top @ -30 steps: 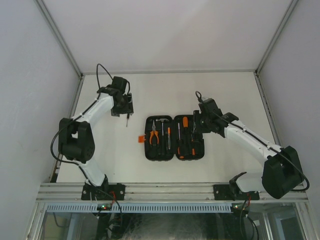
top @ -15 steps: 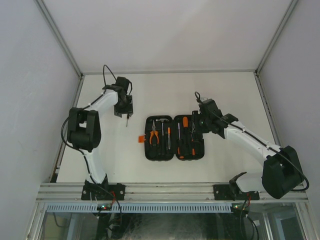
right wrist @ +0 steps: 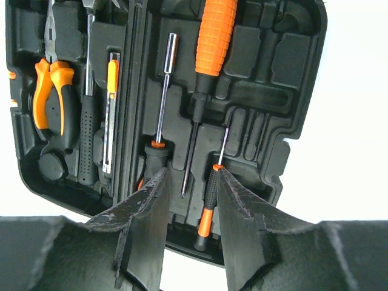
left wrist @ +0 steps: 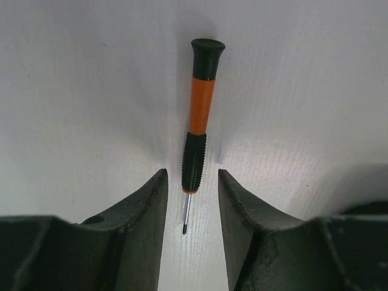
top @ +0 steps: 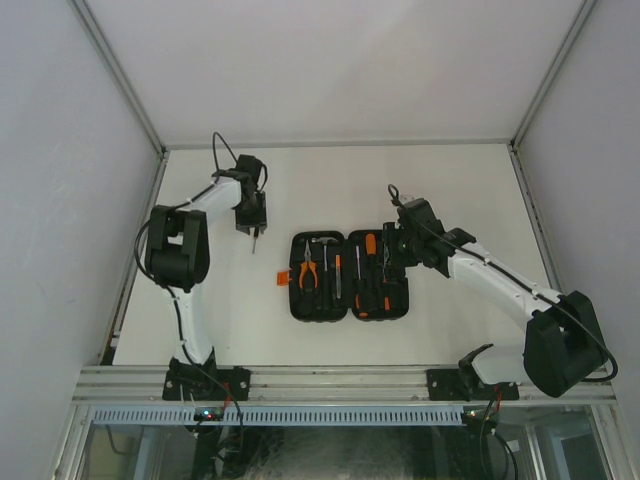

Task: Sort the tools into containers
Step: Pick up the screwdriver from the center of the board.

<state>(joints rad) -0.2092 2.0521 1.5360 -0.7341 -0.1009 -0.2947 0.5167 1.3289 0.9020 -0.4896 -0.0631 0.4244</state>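
Note:
A thin screwdriver (left wrist: 200, 109) with an orange and black handle lies on the white table (left wrist: 73, 91), and is seen small in the top view (top: 254, 240). My left gripper (left wrist: 191, 176) (top: 252, 226) is open and low over it. Its fingers straddle the end of the ribbed grip and the steel tip without touching them. The black case (right wrist: 291, 73) (top: 300, 312) lies open with pliers (right wrist: 51, 97), a hammer (right wrist: 88, 121) and a big orange screwdriver (right wrist: 212, 48) in its slots. My right gripper (right wrist: 191, 176) (top: 392, 258) hangs open over the case's right half. A small screwdriver (right wrist: 209, 200) lies in a slot beside its right finger.
A steel nut driver (right wrist: 163, 91) and a slim orange-trimmed tool (right wrist: 111, 109) also sit in the case. An orange latch (top: 280, 279) sticks out of the case's left edge. White walls with metal frame rails (top: 130, 110) enclose the table.
The left arm's elbow has swung up toward the back right, and its jaws have narrowed around the screwdriver on the table. The right arm has not moved.

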